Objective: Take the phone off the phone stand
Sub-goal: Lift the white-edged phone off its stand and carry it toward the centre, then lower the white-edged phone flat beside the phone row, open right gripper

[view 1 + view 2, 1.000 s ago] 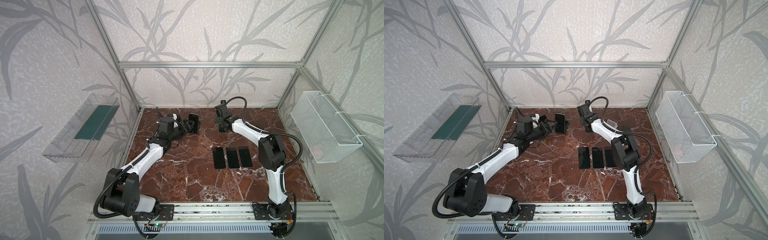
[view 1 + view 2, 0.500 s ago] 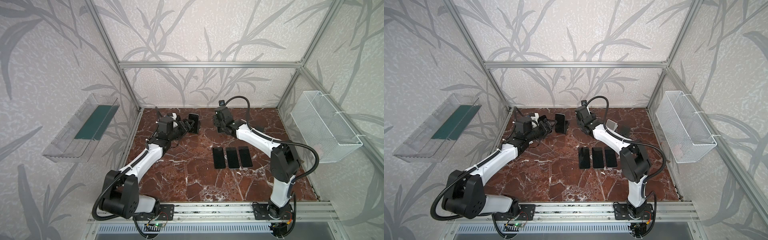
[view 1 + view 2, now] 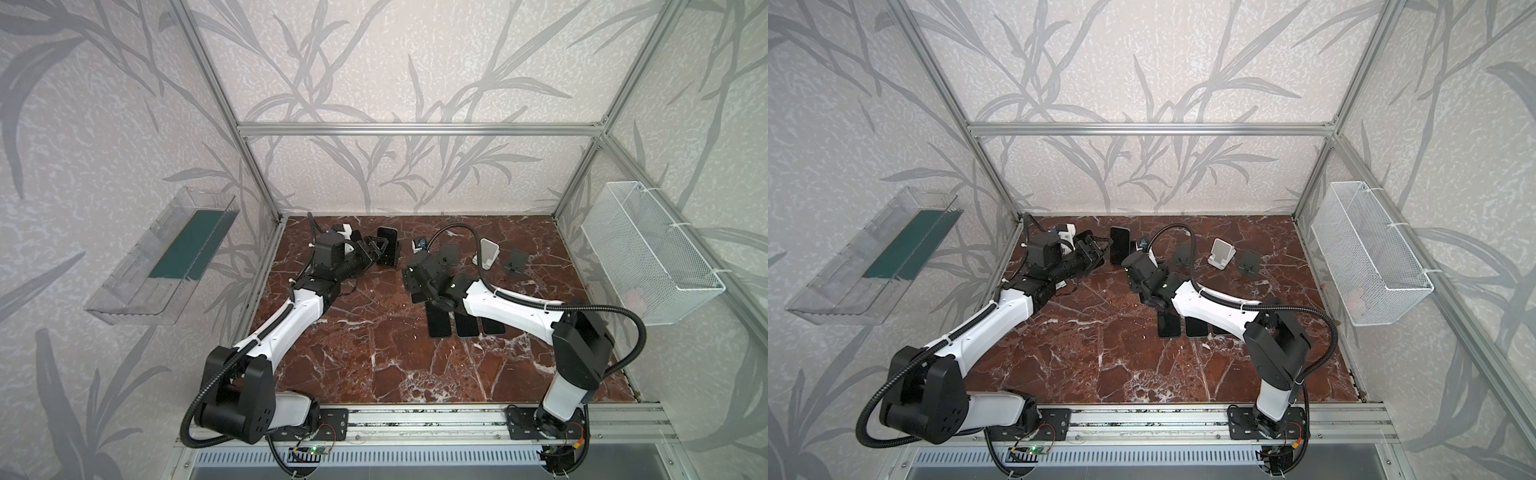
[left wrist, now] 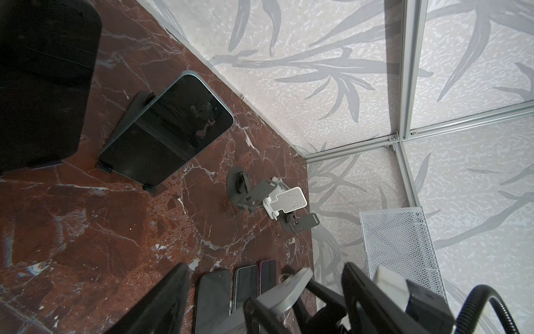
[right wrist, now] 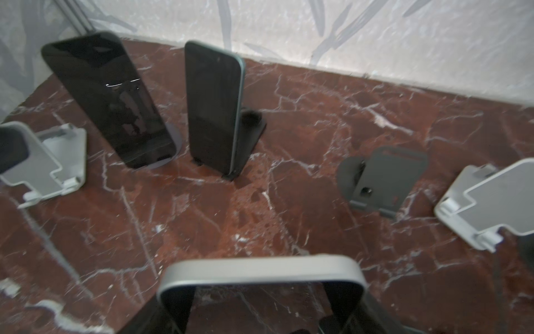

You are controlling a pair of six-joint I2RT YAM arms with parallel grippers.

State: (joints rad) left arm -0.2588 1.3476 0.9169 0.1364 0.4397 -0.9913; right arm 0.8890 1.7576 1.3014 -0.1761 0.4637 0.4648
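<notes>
Leaf-print walls point(image 3: 374, 83) on an aluminium frame point(image 3: 415, 129) box in a red marble floor point(image 3: 374, 374). A clear bin point(image 3: 166, 257) hangs on one side wall and a wire basket point(image 3: 648, 257) on the other. The left arm point(image 3: 291, 316) reaches to the back left, and the right arm point(image 3: 511, 307) reaches to mid-floor.

Near the centre three phones lie flat, side by side, in a row point(image 3: 466, 328) partly under the right arm.

The holders stand along the back. Two are loaded: a black phone point(image 5: 107, 101) and a teal-edged phone point(image 5: 213, 107) each lean in theirs. Four are empty:
- a dark stand point(image 5: 381, 179)
- a white stand point(image 5: 491, 202) beside it
- a far dark stand point(image 3: 515, 262) beyond that
- a second white stand point(image 5: 49, 162) just past the black phone

The right gripper point(image 5: 260, 312) pinches a silver-edged phone point(image 5: 260, 269) by its sides. It is clear of every stand, in front of the loaded pair and short of the row. The left gripper point(image 3: 1095, 249) sits close to the loaded stands. Whether its jaws are spread or pressing on something I cannot tell.

By my reading, four of six phones are off. Three are laid down, and one is in hand and not yet set down. Two are left to pull.
</notes>
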